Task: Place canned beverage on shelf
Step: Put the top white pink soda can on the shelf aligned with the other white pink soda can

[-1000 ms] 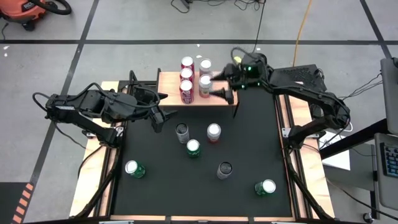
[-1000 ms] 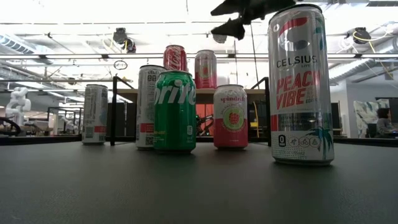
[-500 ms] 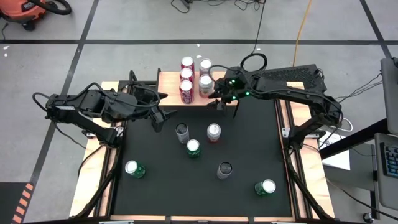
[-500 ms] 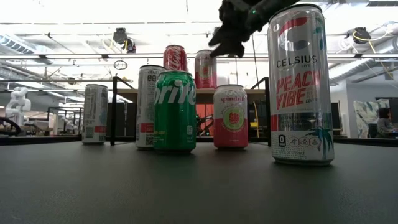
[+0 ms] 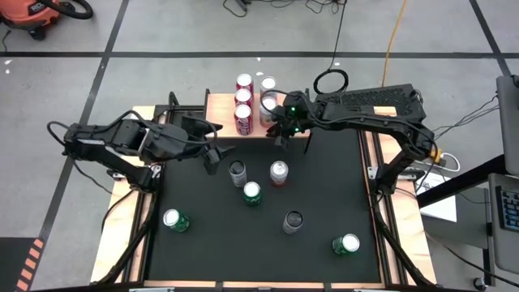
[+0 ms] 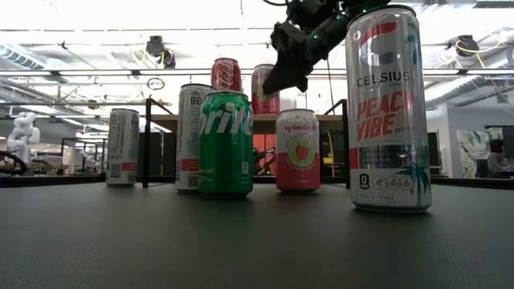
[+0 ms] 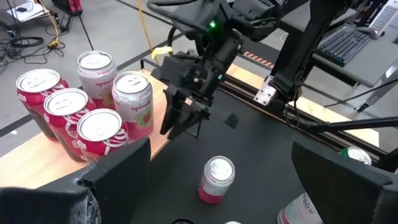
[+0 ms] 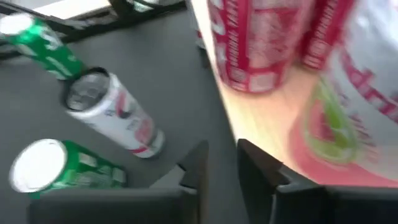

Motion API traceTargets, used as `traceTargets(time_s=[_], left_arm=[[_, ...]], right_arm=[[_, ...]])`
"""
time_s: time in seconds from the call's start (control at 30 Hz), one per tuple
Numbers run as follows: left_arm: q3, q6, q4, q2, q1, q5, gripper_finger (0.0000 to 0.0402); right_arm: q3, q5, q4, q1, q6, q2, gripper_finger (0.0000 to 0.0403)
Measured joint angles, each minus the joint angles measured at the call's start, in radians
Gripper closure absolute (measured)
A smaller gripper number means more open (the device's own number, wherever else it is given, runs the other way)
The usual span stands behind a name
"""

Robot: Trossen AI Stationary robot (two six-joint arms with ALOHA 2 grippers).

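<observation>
High view: five cans are seen on the shelf at the counter's far edge. In the right wrist view, the right tool is shown nearly pressed together, empty. The left tool is spread. Since a second ago, the right tool has been drawn nearer the shelf's front edge.

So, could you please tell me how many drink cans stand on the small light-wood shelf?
5: three red cans in a column, two pink-and-white cans alongside them. None looks hidden.
</observation>
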Motion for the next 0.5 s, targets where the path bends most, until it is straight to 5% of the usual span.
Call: traceTargets(time_s=[0.23,0.5], left_arm=[[0.000,0.000,0.000,0.009,0.000,0.000,0.0013],[0.000,0.001,-0.003,0.009,0.000,-0.015,0.0013]], right_arm=[[0.000,0.011,0.025,-0.019,-0.012,0.000,0.0398],[0.000,0.011,0.063,-0.038,-0.010,0.000,0.0400]])
